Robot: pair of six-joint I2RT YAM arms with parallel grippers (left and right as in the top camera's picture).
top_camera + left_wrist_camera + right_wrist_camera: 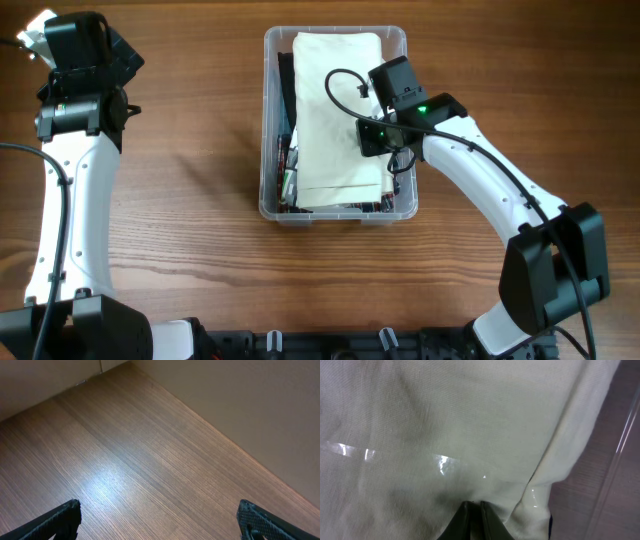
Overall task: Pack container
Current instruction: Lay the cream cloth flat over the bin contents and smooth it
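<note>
From above, the container (340,218) sits on the brown wood bench (200,280), near the middle and toward the far edge. It is a clear bin. A big pale folded cloth (335,110) fills most of it. Some small dark things (287,150) are tucked down the bin's left side. The right arm (470,165) reaches in from the right and hangs over the cloth. Its wrist hides the tips from this view. The left arm (75,180) is far off to the left, well apart from the bin.

From the left wrist, the left end effector (157,515) has its two black fingers (62,520) wide apart. Only bare wood lies under them. They hold nothing.

From the right wrist, the right end effector (475,507) has its two tips pressed together. They point right at the pale cloth, which looks shiny, like it has clear wrap on it. I cannot tell if the tips pinch any of it. The clear wall of the container shows at the right edge.
</note>
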